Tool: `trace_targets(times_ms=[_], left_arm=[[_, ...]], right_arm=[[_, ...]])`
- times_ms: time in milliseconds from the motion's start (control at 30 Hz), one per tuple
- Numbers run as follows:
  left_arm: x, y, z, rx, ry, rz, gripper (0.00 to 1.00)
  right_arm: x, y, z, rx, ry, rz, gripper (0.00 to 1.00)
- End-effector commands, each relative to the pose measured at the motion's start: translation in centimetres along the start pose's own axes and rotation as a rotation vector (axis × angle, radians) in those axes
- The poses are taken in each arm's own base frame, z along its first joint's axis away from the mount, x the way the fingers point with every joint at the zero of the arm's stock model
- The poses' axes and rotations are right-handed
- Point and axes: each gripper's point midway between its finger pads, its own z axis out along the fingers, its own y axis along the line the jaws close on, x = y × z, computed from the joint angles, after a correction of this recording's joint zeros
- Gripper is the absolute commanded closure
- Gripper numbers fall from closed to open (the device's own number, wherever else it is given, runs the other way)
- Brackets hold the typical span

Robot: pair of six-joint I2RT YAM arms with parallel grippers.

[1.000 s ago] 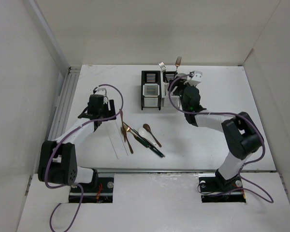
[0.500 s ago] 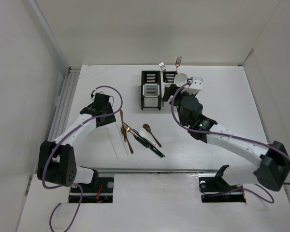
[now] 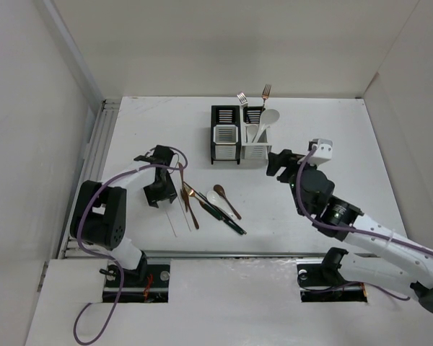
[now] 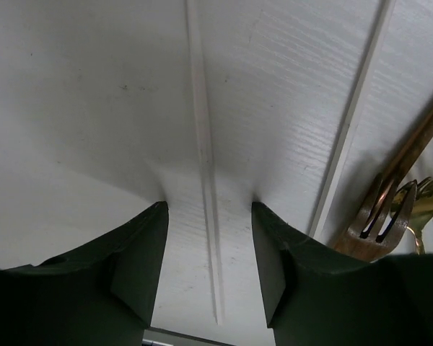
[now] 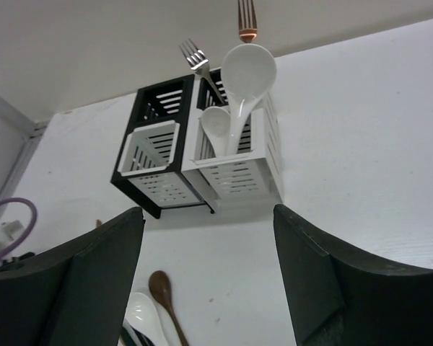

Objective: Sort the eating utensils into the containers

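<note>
The white table (image 3: pixel 332 130) carries everything, with both arms reaching over it from the near edge. Toward its far side stand the two joined containers: the left caddy (image 3: pixel 225 135), black-framed with a white slotted bin at its front, and, touching it, the white-bodied right caddy (image 3: pixel 255 148). The right claw (image 3: pixel 278 162) hangs released and holding nothing, near the front of the right caddy but apart from it, and both caddies show between its spread fingers in the wrist view. The left claw (image 3: pixel 159 189) sits low at the table just left of the loose pile, now closing, its fingers (image 4: pixel 141 267) spread to either side of a thin white chopstick (image 4: pixel 206 180) that lies flat and ungripped. The right caddy holds a taller white soup spoon (image 5: pixel 247 72) and a shorter white soup spoon (image 5: pixel 215 126), bowls up, with a silver fork (image 5: pixel 195 54) and a copper fork (image 5: pixel 245 18) standing tines up behind them. The pile on the table holds another white chopstick (image 4: pixel 350 122), copper forks (image 3: pixel 190 198), black-handled pieces (image 3: pixel 227 216), a brown spoon (image 3: pixel 227 200) and a third white soup spoon (image 3: pixel 215 196)
</note>
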Motion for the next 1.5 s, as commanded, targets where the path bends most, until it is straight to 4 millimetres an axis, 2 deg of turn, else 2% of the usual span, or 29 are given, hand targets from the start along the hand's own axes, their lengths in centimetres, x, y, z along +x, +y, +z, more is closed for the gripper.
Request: trace_targets(times_ms=[0, 33, 100, 133, 200, 333, 433, 533, 600, 700, 767, 867, 967, 1000, 1033, 1100, 1133, 1167, 1233, 1267, 1300, 1333, 1367, 1400, 1467], left_arm=[[2.5, 1.8, 1.0, -0.082, 0.096, -0.014, 0.53], [2.6, 1.4, 1.2, -0.067, 0.102, -0.015, 0.55], [3.6, 1.3, 2.1, -0.054, 0.133, -0.015, 0.64], [3.9, 1.3, 2.4, -0.051, 0.143, -0.014, 0.79], [4.6, 1.1, 3.2, -0.030, 0.158, -0.016, 1.00], [4.7, 1.7, 4.1, -0.046, 0.129, -0.007, 1.00], [3.2, 1.6, 3.6, -0.045, 0.063, -0.022, 1.00], [1.3, 0.3, 2.1, 0.000, 0.020, -0.004, 1.00], [-1.6, -1.3, -0.1, 0.062, -0.048, 0.041, 1.00], [-5.1, -2.1, -3.5, 0.102, -0.183, 0.070, 1.00], [-6.4, -2.1, -5.1, 0.116, -0.249, 0.077, 1.00], [-8.8, -3.0, -8.9, 0.185, -0.367, 0.081, 1.00], [-11.9, -4.2, -13.2, 0.257, -0.499, 0.083, 1.00], [-13.9, -5.0, -15.5, 0.294, -0.580, 0.095, 1.00], [-15.1, -5.5, -17.0, 0.318, -0.632, 0.097, 1.00], [-17.7, -7.4, -19.2, 0.358, -0.719, 0.120, 1.00], [-20.5, -9.0, -23.2, 0.415, -0.847, 0.134, 1.00], [-22.1, -10.3, -23.6, 0.430, -0.882, 0.151, 1.00], [-24.1, -13.3, -26.9, 0.495, -0.989, 0.196, 1.00], [-26.0, -14.8, -31.0, 0.558, -1.111, 0.206, 1.00], [-26.8, -16.8, -30.3, 0.579, -1.113, 0.220, 1.00], [-27.5, -18.0, -30.9, 0.612, -1.134, 0.242, 1.00], [-28.4, -19.4, -33.7, 0.671, -1.198, 0.241, 1.00], [-29.2, -20.9, -32.3, 0.680, -1.188, 0.253, 1.00], [-29.5, -23.0, -32.9, 0.750, -1.213, 0.283, 1.00]], right_arm=[[-0.4, -0.6, 0.1, 0.044, -0.006, -0.075, 0.23], [0.2, -0.8, 0.4, 0.059, 0.005, -0.115, 0.23], [-0.5, -0.4, 0.5, 0.055, -0.003, -0.114, 0.23], [-0.2, -0.4, 0.7, 0.058, 0.003, -0.133, 0.23], [-0.3, -0.7, 0.7, 0.076, -0.004, -0.142, 0.23], [-1.6, -1.2, 0.1, 0.089, -0.034, -0.124, 0.23], [-2.6, -2.0, -0.5, 0.102, -0.060, -0.123, 0.23], [-3.5, -2.4, -0.9, 0.105, -0.080, -0.122, 0.23], [-4.3, -2.1, -1.0, 0.102, -0.091, -0.119, 0.24], [-5.1, -1.7, -1.1, 0.087, -0.100, -0.120, 0.24], [-5.4, -1.6, -1.2, 0.075, -0.104, -0.112, 0.25], [-5.2, -1.6, -1.4, 0.065, -0.102, -0.102, 0.27], [-5.1, -1.6, -1.5, 0.056, -0.100, -0.102, 0.28], [-5.0, -1.5, -1.3, 0.056, -0.100, -0.101, 0.28], [-5.0, -1.5, -1.3, 0.056, -0.100, -0.101, 0.28], [-4.5, -1.3, -0.8, 0.058, -0.099, -0.138, 0.28], [-4.6, -1.5, -0.7, 0.075, -0.109, -0.145, 0.28], [-5.0, -1.4, -0.5, 0.082, -0.126, -0.139, 0.28], [-4.6, -1.3, 0.1, 0.104, -0.126, -0.185, 0.28], [-4.9, -1.3, 0.5, 0.116, -0.134, -0.186, 0.29], [-4.1, -1.1, 1.2, 0.118, -0.118, -0.207, 0.29], [-4.3, -0.8, 1.7, 0.115, -0.120, -0.213, 0.29], [-4.2, -0.7, 2.2, 0.106, -0.114, -0.220, 0.29], [-3.8, -0.5, 3.0, 0.107, -0.104, -0.232, 0.29], [-3.2, -0.4, 4.0, 0.099, -0.086, -0.249, 0.29]])
